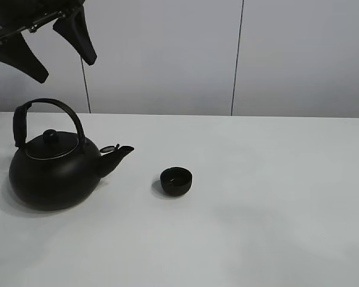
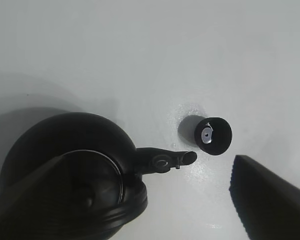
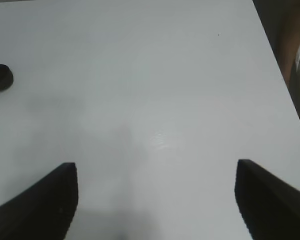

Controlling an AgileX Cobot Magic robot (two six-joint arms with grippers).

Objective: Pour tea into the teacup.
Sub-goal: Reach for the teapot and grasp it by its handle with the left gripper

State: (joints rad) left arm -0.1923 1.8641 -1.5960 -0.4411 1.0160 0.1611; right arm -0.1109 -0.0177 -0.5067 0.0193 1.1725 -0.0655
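Left hand (image 1: 66,69) held spread above kettle (image 1: 54,173). Teacup (image 1: 176,181) set near spout on tabletop (image 1: 275,197). Right hand (image 3: 156,167) spread too.

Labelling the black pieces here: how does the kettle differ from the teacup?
The kettle is far bigger than the teacup. The kettle has an arched handle, spout and lid; the teacup has no handle and is open. Both are black, round and upright on the table.
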